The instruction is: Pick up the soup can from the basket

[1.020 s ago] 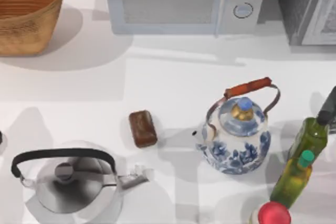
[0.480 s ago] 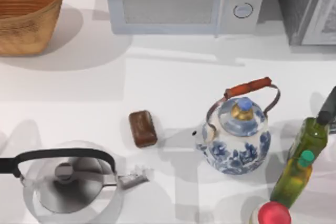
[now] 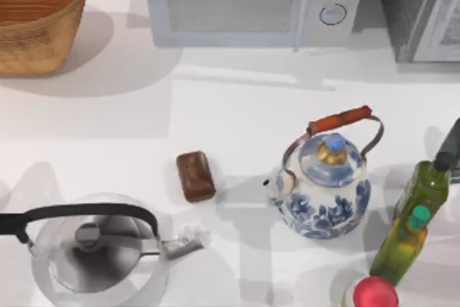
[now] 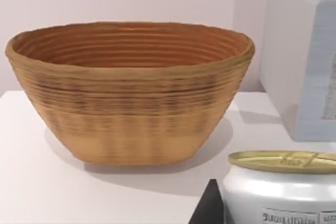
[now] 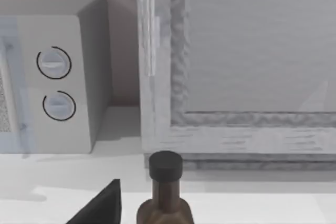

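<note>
One can (image 4: 281,192), upright and out of the upper-left basket (image 4: 131,103), looks clamped by our left gripper (image 4: 212,209) for lifting; right gripper (image 5: 102,207) idles near a bottle (image 5: 165,195), can't tell its grip.

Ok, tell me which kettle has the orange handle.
The blue-and-white floral kettle, right of the brown block. The steel kettle at the front left has a black handle.

The basket (image 4: 131,103) is rough woven wicker, matt and ribbed. Close to the left wrist camera, the soup can (image 4: 281,190) has a shiny gold metal top and smooth white sides. The steel kettle (image 3: 93,257) is polished; the desk (image 3: 237,120) is smooth, matt white.
</note>
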Robot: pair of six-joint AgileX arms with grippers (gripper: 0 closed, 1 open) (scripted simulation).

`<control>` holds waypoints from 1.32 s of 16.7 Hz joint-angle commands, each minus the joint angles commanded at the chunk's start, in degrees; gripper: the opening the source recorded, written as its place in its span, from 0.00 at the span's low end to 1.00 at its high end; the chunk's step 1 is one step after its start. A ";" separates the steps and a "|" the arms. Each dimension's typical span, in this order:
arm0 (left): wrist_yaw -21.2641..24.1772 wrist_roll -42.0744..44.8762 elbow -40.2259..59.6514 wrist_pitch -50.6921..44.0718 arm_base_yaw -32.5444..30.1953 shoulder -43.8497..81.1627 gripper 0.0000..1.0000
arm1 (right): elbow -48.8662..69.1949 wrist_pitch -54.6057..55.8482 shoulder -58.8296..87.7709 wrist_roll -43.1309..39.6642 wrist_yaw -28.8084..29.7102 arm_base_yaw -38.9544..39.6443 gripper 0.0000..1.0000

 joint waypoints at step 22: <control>51.71 2.04 46.76 50.38 -8.75 94.08 0.00 | 0.00 0.00 0.00 0.00 0.00 0.00 1.00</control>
